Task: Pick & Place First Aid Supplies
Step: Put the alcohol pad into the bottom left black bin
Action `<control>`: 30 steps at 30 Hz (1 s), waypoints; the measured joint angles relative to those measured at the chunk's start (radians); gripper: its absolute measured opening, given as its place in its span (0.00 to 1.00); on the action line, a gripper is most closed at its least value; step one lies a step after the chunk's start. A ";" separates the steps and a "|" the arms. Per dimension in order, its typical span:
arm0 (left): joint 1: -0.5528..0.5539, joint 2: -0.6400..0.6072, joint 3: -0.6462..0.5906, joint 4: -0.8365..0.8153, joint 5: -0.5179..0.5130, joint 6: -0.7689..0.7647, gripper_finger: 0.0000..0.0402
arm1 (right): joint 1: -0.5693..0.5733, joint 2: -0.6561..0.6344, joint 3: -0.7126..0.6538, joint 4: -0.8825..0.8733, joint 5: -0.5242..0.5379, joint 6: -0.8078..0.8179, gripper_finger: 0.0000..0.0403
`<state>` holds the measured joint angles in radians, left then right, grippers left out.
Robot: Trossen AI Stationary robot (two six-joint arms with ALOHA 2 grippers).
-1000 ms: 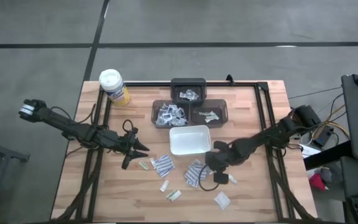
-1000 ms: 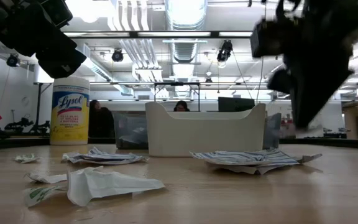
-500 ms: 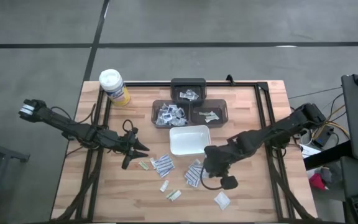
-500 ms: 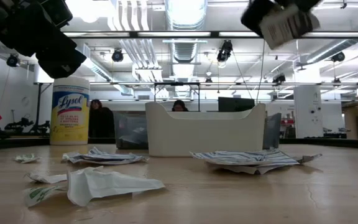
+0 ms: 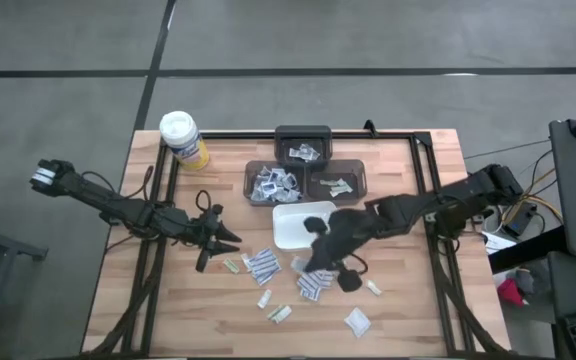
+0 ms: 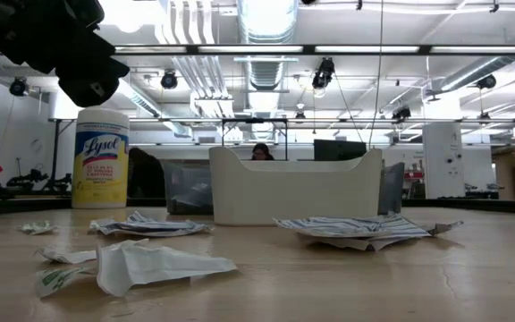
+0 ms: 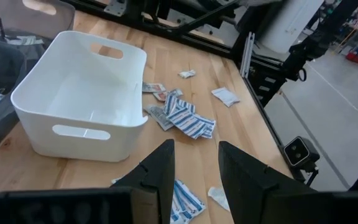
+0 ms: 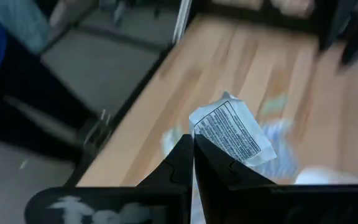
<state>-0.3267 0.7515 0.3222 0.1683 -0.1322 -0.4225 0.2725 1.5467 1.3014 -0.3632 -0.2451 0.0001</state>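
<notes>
Wooden table (image 5: 408,300) shows packets (image 5: 261,265) scattered beside my empty white tray (image 5: 303,226); right gripper (image 5: 318,255) pinches one packet (image 8: 232,130) above them, left gripper (image 5: 223,240) waits part-open.

"Lysol" reads on the yellow canister (image 6: 102,170), left of the white tray (image 6: 295,186). Packet (image 8: 233,130) carries lines of black print, too small to read.
</notes>
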 joint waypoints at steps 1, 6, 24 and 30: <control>0.000 0.000 0.000 0.000 0.000 0.000 0.29 | -0.010 0.000 0.000 0.042 0.000 -0.008 0.02; 0.000 0.000 0.000 0.000 0.000 0.000 0.29 | -0.067 0.000 0.000 0.224 0.000 -0.038 0.02; 0.000 0.000 0.000 0.004 0.000 -0.001 0.29 | -0.266 0.028 -0.001 0.463 0.428 -0.126 0.02; 0.000 0.000 0.000 0.004 0.000 -0.001 0.29 | -0.312 0.028 -0.002 0.436 0.560 -0.187 0.02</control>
<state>-0.3267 0.7517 0.3222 0.1721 -0.1326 -0.4232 -0.0392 1.5749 1.2999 0.0727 0.3152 -0.1871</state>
